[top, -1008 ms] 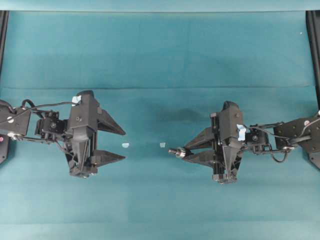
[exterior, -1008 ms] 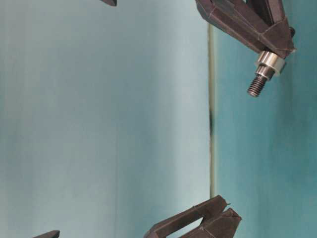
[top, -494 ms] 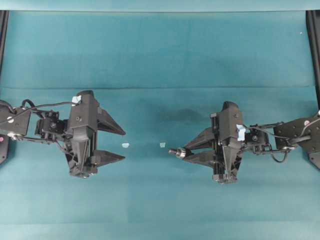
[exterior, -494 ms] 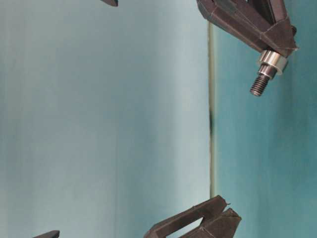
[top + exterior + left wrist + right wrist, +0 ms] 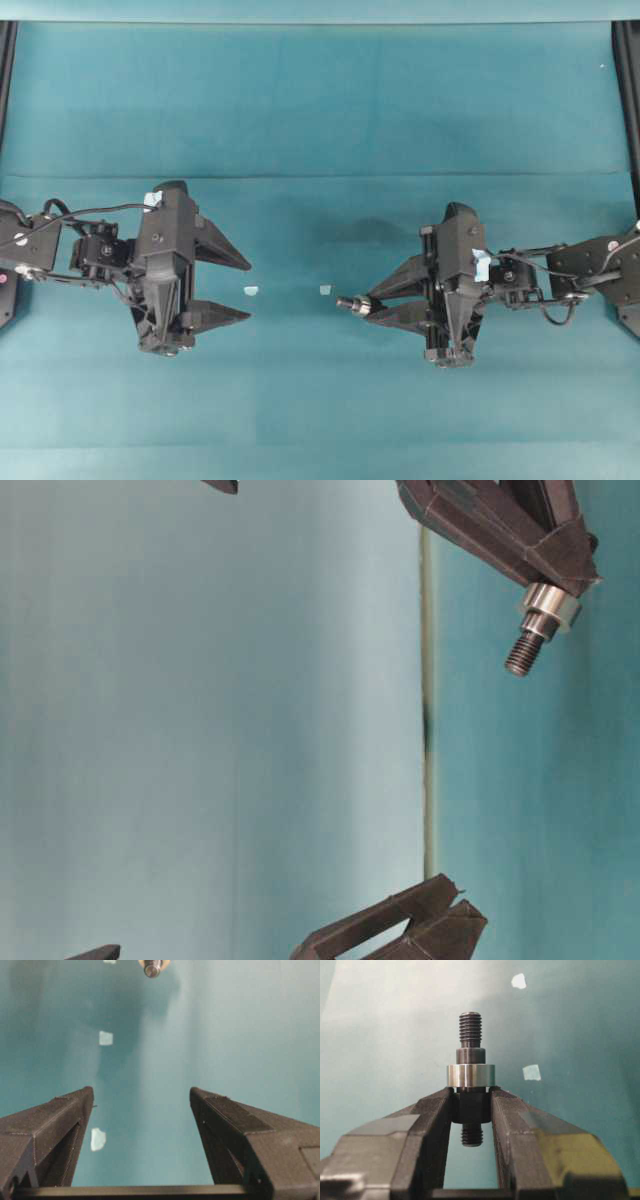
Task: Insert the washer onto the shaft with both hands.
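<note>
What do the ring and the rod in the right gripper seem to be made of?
The ring looks like bright brushed metal, probably steel: it shines silver. The rod looks like darker dull metal with cut threads at its tip. The right gripper looks like matte black, probably printed, plastic.

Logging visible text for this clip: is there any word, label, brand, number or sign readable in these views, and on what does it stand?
None can be read.
Pale tape scraps on the cloth: blank.
Blue tape tag on the right arm: no writing visible.
Shaft and washer in the right gripper: no markings visible.
Left gripper: plain black, no lettering.
</note>
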Controlling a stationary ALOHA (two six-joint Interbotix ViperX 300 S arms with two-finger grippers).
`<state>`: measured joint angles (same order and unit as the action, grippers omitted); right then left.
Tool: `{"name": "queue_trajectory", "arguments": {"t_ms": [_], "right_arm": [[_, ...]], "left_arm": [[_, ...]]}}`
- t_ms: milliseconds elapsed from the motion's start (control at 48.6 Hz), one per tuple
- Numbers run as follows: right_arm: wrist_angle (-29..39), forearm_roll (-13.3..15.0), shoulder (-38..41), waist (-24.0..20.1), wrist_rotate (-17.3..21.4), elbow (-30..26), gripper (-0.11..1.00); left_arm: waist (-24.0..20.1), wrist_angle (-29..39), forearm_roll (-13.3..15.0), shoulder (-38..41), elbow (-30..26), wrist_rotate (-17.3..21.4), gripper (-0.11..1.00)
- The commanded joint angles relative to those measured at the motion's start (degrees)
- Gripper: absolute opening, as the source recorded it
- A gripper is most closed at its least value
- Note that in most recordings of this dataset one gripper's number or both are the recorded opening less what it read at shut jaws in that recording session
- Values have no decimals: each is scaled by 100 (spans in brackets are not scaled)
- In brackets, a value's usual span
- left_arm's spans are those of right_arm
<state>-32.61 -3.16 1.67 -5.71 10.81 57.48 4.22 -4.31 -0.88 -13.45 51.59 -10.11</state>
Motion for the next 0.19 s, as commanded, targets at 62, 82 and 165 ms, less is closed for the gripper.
{"name": "queue_trajectory", "arguments": {"t_ms": [62, 82, 165], "right_arm": [[-35, 9, -35, -18, 26, -88, 0], [-35, 0, -35, -9, 26, -88, 0], [-35, 9, -35, -9, 26, -88, 0]], "left_arm": [[0, -26, -9, -70, -70, 0, 84], [0, -35, -9, -70, -70, 0, 84], [0, -26, -18, -79, -70, 0, 84]]}}
